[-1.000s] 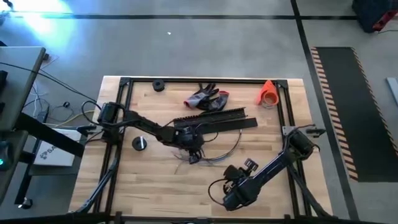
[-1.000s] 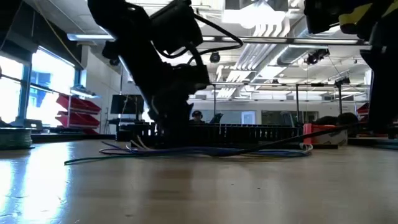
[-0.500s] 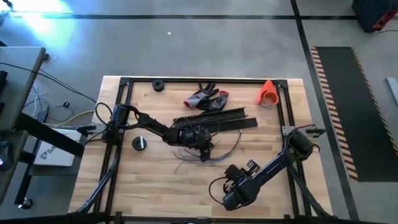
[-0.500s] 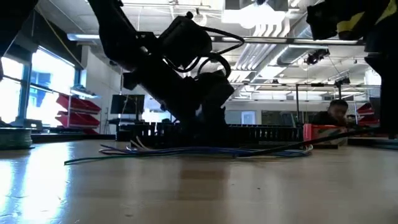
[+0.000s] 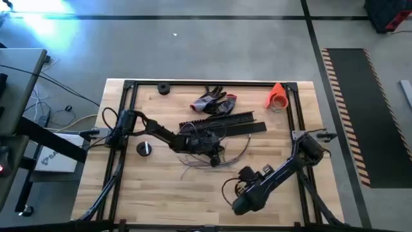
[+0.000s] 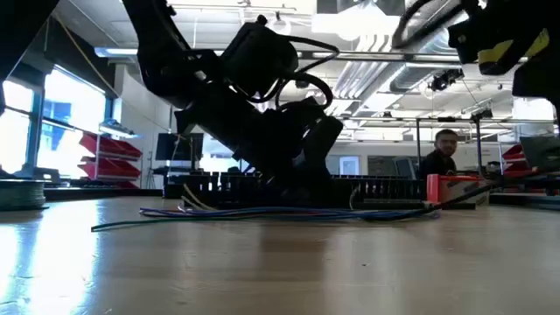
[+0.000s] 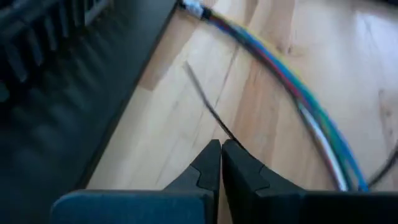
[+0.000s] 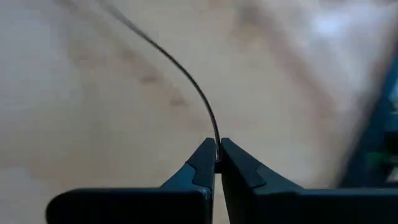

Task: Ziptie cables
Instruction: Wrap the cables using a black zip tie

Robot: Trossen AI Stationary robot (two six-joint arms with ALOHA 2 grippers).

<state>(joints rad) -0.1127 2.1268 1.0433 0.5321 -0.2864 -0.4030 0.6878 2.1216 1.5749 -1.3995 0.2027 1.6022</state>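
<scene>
The cables (image 5: 219, 162) lie loose on the wooden table near its middle. In the left wrist view they show as a coloured bundle (image 7: 298, 93), and in the low view as a flat bundle (image 6: 289, 211). My left gripper (image 5: 212, 154) is low over them, shut (image 7: 221, 146) on a thin dark strand (image 7: 205, 102) beside the bundle. My right gripper (image 5: 244, 177) hangs above the table's near right part, shut (image 8: 217, 149) on a thin dark strand (image 8: 186, 78). My left gripper pinches the thin dark strand (image 7: 229, 135) between its two fingertips, coming from above at a slant. The strand runs away from the tips flat along the wood beside the cable bundle. My right gripper pinches a thin dark strand (image 8: 216, 142) between its fingertips, pointing down. The strand curves away from the tips over the table.
Long black slotted strips (image 5: 222, 122) lie just beyond the cables. Grey-and-red gloves (image 5: 215, 102) and an orange object (image 5: 277, 96) sit near the far edge, along with a black ring (image 5: 163, 89). A black round knob (image 5: 145, 148) is at the left. Black frame rails (image 5: 125, 129) border the table.
My left gripper has moved toward the table's right edge, along the cables, and stays low over them. My right arm has shifted a little toward the right edge. In the room behind the table a person has walked across.
</scene>
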